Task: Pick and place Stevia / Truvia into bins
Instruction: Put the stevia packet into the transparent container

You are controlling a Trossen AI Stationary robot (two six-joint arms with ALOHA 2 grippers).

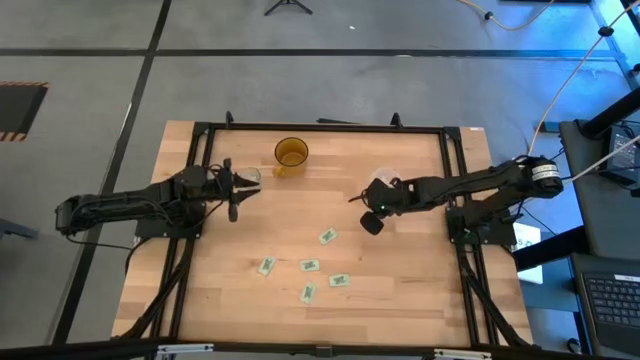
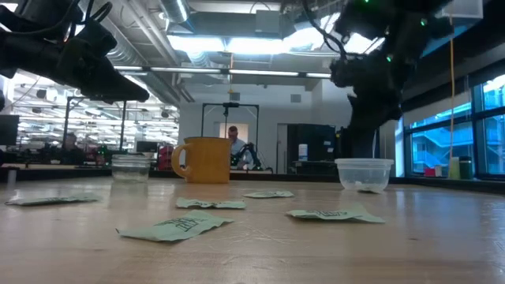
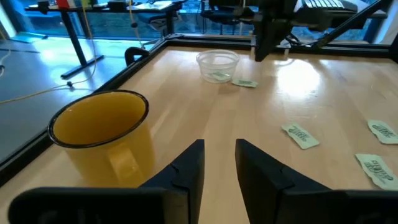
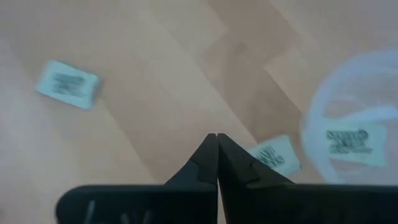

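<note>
My right gripper (image 4: 216,138), fingers pressed together and empty, hovers at the translucent cup's (image 4: 367,81) eight o'clock. Stray Stevia packet (image 4: 274,154) beside it: likely light, limp paper. I would pinch one short edge.

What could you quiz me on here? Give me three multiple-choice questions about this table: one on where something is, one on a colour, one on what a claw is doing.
1. Which claw hangs next to the wide clear cup?
A. the left claw
B. the right claw
C. neither

2. What colour is the big cup?
A. blue
B. red
C. amber-yellow

3. How do the right claw's fingers stand?
A. shut together, holding nothing
B. spread wide
C. clamped on a cup

Answers:
1. B: from above, the right claw is beside the wide clear cup, while the left claw is across the table near the big cup.
2. C: it shows amber-yellow in every view that catches it.
3. A: the right wrist view shows the two fingers touching, with nothing between them.
</note>
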